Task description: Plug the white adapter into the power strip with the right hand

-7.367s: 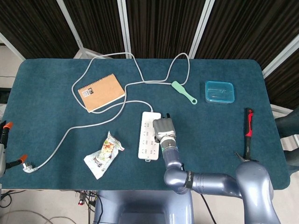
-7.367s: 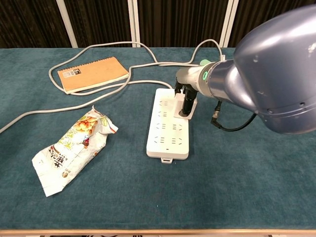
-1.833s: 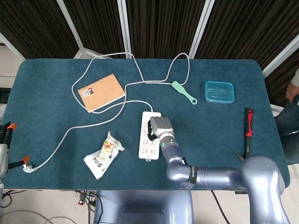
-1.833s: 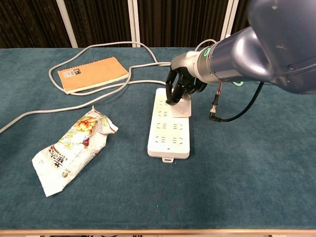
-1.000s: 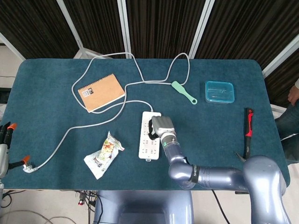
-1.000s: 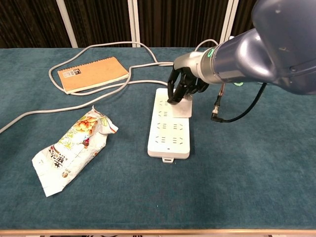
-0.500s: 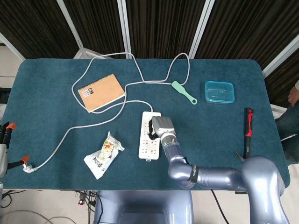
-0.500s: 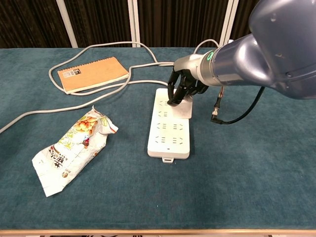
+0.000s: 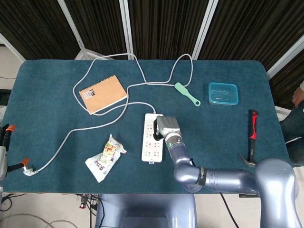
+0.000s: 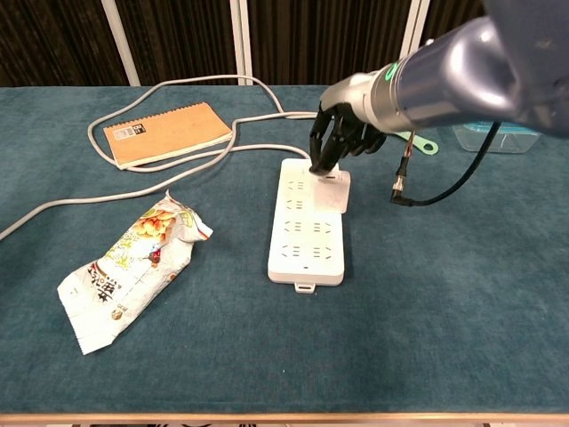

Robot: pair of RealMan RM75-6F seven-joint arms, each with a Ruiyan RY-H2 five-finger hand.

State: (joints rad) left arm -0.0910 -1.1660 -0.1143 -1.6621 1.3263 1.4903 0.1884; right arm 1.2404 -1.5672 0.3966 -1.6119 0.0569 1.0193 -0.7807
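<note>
White plastic, the adapter [image 10: 333,189] sat on the strip [image 10: 308,233] at its far right end (seemingly plugged in); light, rigid, smooth, best pinched by its sides; the right hand [image 10: 342,133] hovered above, fingers curled, empty.

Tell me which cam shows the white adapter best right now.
Chest view. The white adapter sits on the power strip at its far right, with the right hand just above it. In the head view that hand covers the adapter.
</note>
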